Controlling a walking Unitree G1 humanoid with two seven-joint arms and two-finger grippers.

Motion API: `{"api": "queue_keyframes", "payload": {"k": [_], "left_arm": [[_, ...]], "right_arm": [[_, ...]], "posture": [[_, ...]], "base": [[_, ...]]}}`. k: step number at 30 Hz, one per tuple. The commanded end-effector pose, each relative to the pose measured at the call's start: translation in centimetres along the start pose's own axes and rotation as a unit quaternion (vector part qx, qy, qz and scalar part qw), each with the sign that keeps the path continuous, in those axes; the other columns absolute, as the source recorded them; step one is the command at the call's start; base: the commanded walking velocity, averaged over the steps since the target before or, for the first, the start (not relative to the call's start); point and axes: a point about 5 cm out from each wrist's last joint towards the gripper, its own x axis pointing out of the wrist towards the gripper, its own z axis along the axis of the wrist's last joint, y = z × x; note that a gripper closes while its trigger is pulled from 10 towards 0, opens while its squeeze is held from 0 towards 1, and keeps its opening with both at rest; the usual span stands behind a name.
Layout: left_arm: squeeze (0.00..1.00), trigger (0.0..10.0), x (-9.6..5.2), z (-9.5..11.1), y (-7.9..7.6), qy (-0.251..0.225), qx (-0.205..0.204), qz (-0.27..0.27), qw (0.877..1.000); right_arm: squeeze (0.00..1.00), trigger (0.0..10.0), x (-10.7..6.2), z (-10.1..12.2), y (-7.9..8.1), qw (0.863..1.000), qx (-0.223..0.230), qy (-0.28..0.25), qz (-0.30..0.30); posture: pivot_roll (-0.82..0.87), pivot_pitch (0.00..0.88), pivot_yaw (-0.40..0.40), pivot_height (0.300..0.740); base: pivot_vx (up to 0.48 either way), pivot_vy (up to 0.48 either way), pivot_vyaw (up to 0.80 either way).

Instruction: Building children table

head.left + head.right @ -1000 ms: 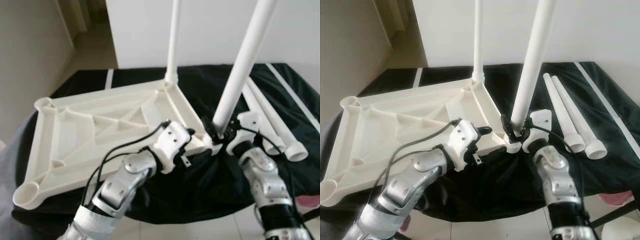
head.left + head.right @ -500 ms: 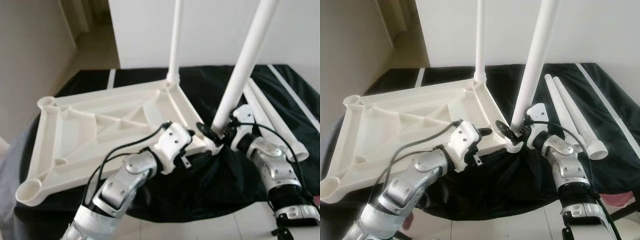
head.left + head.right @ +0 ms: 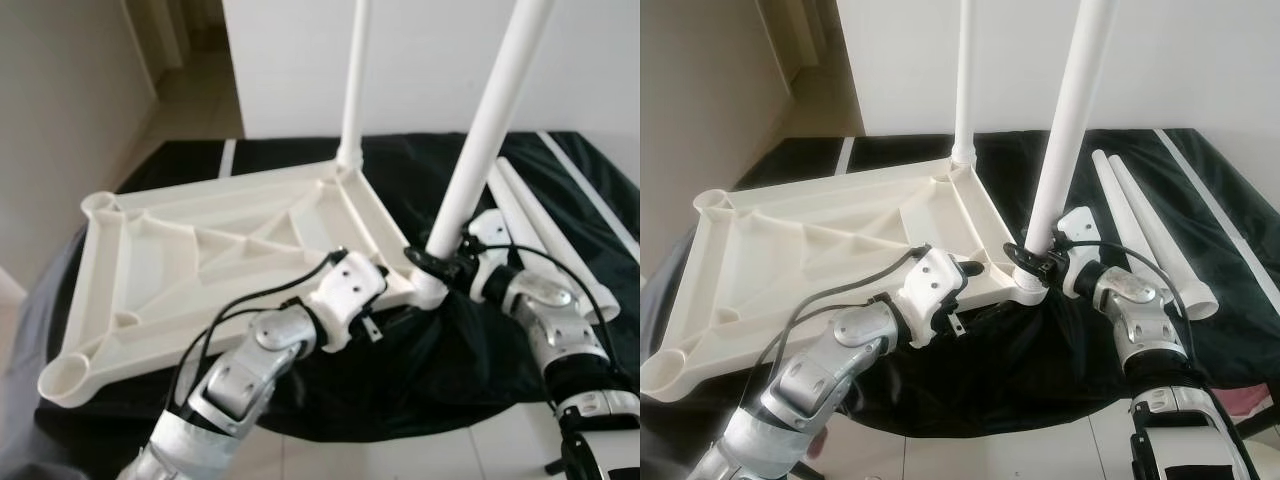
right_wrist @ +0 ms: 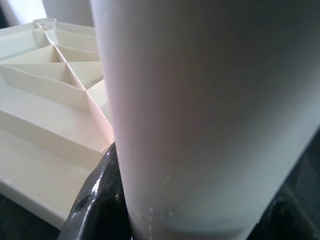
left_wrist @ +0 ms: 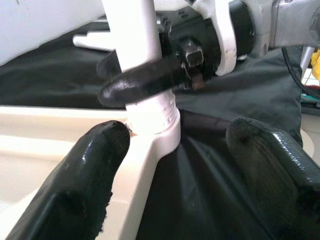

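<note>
At tabletop corner (image 3: 425, 290), leg (image 3: 478, 140) between right fingers (image 5: 150, 82) (clamped), left fingers (image 5: 85, 175) beside.

Both standing legs, the near leg (image 3: 480, 130) and the far leg (image 3: 352, 80), are cut off by the top edge, so their upper ends cannot be seen. The left tool (image 5: 170, 165) is mostly hidden behind its wrist in the head views. The spare legs (image 3: 1150, 235) are partly covered by the right arm.
</note>
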Motion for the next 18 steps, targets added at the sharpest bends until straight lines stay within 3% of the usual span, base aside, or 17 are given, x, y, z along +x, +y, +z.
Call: {"api": "queue_keyframes", "payload": {"k": [1, 11, 13, 15, 18], "left_arm": [[0.0, 10.0, 0.1, -0.8, -0.2, 0.023, -0.019, -0.02, 0.999], [0.0, 10.0, 0.1, -1.0, -0.3, 0.026, -0.02, -0.014, 0.999], [0.0, 10.0, 0.0, -1.2, -0.4, 0.024, -0.041, -0.014, 0.999], [0.0, 10.0, 0.0, -1.2, -0.4, 0.024, -0.041, -0.014, 0.999], [0.0, 10.0, 0.1, -1.5, -0.2, 0.032, -0.028, 0.002, 0.999]], "right_arm": [[0.0, 10.0, -0.2, -1.3, 0.1, 0.999, 0.023, 0.021, -0.02], [0.0, 10.0, 0.1, -2.5, 0.8, 0.992, 0.071, 0.019, -0.107], [0.0, 10.0, 0.2, -2.3, 1.3, 0.985, 0.094, 0.003, -0.145], [0.0, 10.0, 0.2, -2.3, 1.3, 0.985, 0.094, 0.003, -0.145], [0.0, 10.0, 0.5, -1.7, 2.4, 0.969, 0.122, -0.012, -0.214]], "posture": [[-0.05, 0.001, 0.022, 0.74], [-0.05, 0.002, 0.016, 0.74], [-0.05, 0.003, 0.015, 0.74], [-0.05, 0.003, 0.015, 0.74], [-0.06, 0.004, 0.015, 0.74]], "base": [[0.0, 0.0, 0.0], [0.0, 0.0, 0.0], [0.0, 0.0, 0.0], [0.0, 0.0, 0.0], [0.0, 0.0, 0.0]]}}
